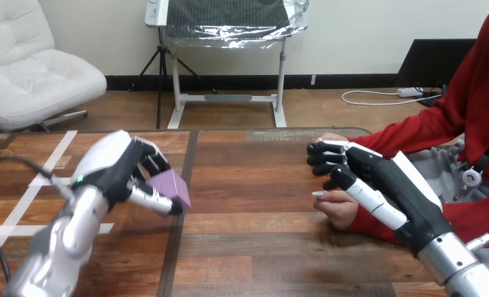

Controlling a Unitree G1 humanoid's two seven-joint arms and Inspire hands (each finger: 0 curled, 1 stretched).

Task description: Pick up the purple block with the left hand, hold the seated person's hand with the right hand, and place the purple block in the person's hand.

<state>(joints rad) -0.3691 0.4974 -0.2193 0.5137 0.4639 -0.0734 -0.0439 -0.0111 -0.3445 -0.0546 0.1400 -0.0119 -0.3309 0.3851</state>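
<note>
My left hand [119, 170] is raised over the table's left half with its fingers and thumb curled round the purple block [172, 187], which is lifted off the wood. At the right, the person's hand [336, 207] rests on the table. My right hand [369, 179] hovers in the air near it, fingers part open and holding nothing. A wide stretch of bare table separates the block from the person's hand.
The wooden table [254, 241] has white tape lines [50, 167] at its left. The person's red sleeve [415, 133] runs along the table's right edge.
</note>
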